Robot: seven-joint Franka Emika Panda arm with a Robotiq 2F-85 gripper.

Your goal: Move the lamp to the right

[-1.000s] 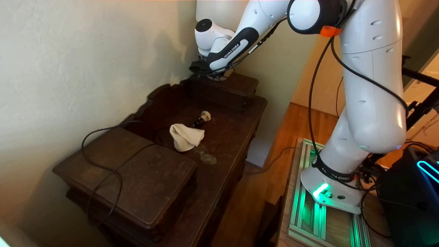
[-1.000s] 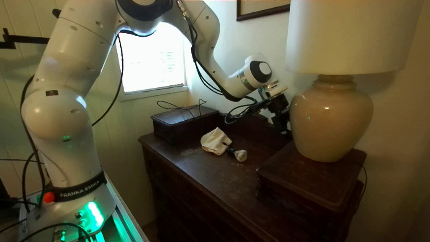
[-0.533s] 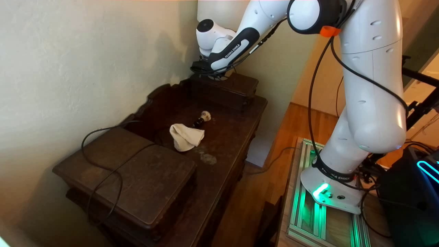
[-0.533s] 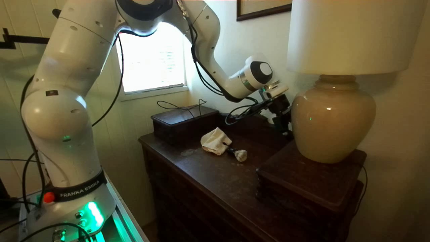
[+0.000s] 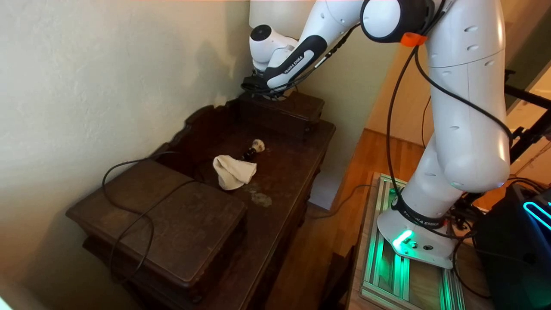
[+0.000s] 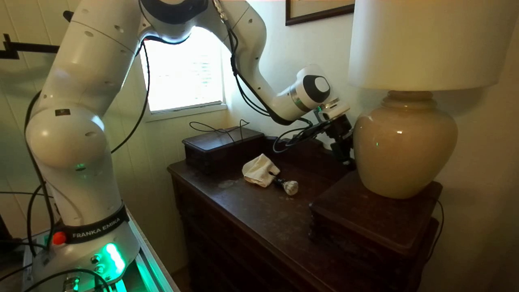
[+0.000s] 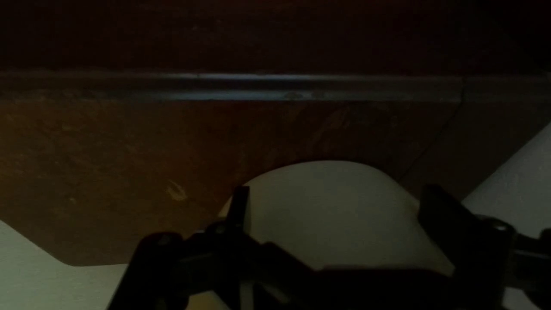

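The lamp (image 6: 405,146) has a round glossy beige base and a large white shade. It stands upright on the raised right box (image 6: 365,215) of a dark dresser. In an exterior view only part of the shade (image 5: 273,15) shows behind the arm. My gripper (image 6: 349,157) is low at the left side of the base, its tips partly hidden there. In the wrist view, the gripper (image 7: 335,193) has its jaws wide apart. The pale curved base (image 7: 335,215) fills the gap between them and looks close to or against the fingers; contact is hard to tell in the dark.
A white cloth (image 6: 259,170) and a shaving brush (image 6: 288,186) lie on the dresser's middle. A second raised box (image 6: 223,142) with a loose black cable stands at the far end. A wall (image 5: 129,77) runs along the dresser's back. The lamp's cord (image 6: 440,227) hangs at right.
The lamp has slid slightly to the right in an exterior view, still upright. My gripper and wrist have moved the same way with it. The cloth and brush have not moved.
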